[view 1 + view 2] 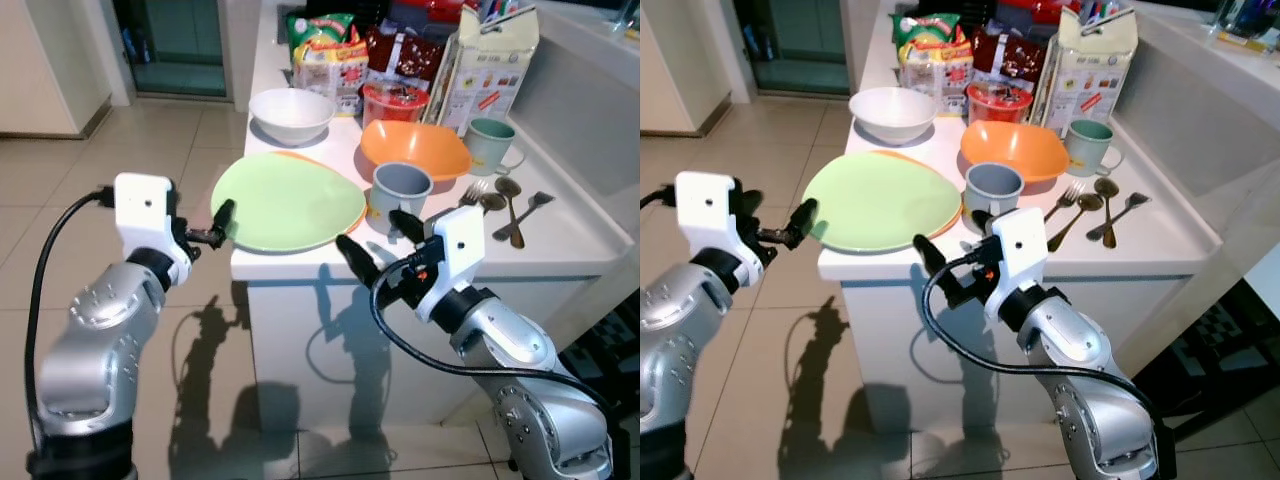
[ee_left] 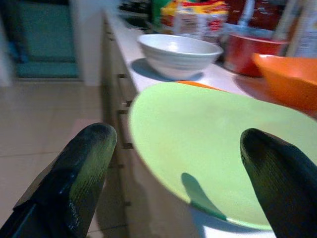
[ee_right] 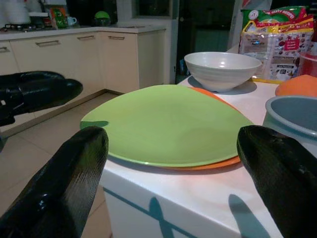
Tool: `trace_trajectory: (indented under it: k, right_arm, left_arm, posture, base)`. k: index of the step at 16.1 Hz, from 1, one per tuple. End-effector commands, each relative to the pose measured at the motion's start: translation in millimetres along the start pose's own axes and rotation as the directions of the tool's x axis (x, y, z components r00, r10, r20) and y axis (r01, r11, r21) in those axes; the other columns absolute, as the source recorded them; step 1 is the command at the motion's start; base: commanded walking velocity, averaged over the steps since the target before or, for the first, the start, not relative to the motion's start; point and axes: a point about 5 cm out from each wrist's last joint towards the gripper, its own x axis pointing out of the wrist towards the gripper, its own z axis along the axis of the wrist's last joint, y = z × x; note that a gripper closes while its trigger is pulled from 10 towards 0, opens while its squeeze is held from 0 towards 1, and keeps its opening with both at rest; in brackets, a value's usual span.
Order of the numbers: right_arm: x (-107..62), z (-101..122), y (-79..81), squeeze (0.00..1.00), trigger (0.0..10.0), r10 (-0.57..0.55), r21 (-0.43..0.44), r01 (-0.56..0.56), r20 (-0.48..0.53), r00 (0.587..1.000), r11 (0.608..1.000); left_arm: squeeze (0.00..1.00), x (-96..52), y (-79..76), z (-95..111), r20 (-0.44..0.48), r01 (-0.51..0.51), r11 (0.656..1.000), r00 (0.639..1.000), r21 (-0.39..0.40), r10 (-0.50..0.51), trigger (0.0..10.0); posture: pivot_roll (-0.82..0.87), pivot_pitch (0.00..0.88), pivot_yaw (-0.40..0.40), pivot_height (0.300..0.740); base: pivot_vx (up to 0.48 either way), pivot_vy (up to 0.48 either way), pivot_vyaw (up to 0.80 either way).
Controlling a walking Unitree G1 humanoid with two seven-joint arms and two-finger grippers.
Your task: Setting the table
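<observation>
A green plate (image 1: 285,200) lies on an orange plate (image 3: 218,163) at the front left corner of the white counter (image 1: 560,245). My left gripper (image 1: 212,232) hovers open just off the plate's left rim, one finger (image 2: 84,168) out over the floor and the other over the plate. My right gripper (image 1: 382,245) is open in front of the counter's front edge, below the grey cup (image 1: 400,188), holding nothing. To the right of the cup lie a fork (image 1: 472,192) and spoons (image 1: 510,205).
A white bowl (image 1: 291,113) stands behind the plates, an orange bowl (image 1: 415,147) and a green mug (image 1: 491,143) to their right. Snack packets (image 1: 330,55) and a carton crowd the back. Tiled floor (image 1: 60,180) stretches left of the counter.
</observation>
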Motion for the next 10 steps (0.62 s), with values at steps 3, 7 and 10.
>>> trace_trajectory:
  k: [3, 7, 10]
  right_arm:
    - [-1.7, 1, -7.3, 0.00, 10.0, -0.022, -0.006, 0.022, -0.027, 0.999, 1.000]
    - [-3.0, 1, -10.7, 0.00, 10.0, -0.033, -0.025, 0.032, -0.039, 0.999, 0.999]
    - [-2.7, 1, -11.0, 0.00, 10.0, -0.033, -0.034, 0.032, -0.044, 0.998, 0.999]
  left_arm:
    - [1.00, 15.1, -2.0, 0, -0.105, 0.057, 0.997, 0.993, -0.042, -0.061, 10.0]
    - [0.00, 19.8, -1.5, -8, -0.197, 0.085, 0.994, 0.976, -0.062, -0.096, 10.0]
    - [0.00, 29.0, 5.8, -14, -0.252, 0.016, 0.999, 0.967, -0.032, -0.023, 10.0]
  posture:
    - [0.06, 0.000, -0.080, 0.740]
    - [0.05, 0.000, -0.073, 0.740]
    - [0.05, 0.000, -0.071, 0.740]
  base:
    - [0.000, 0.000, 0.00]
    - [0.000, 0.000, 0.00]
    - [0.000, 0.000, 0.00]
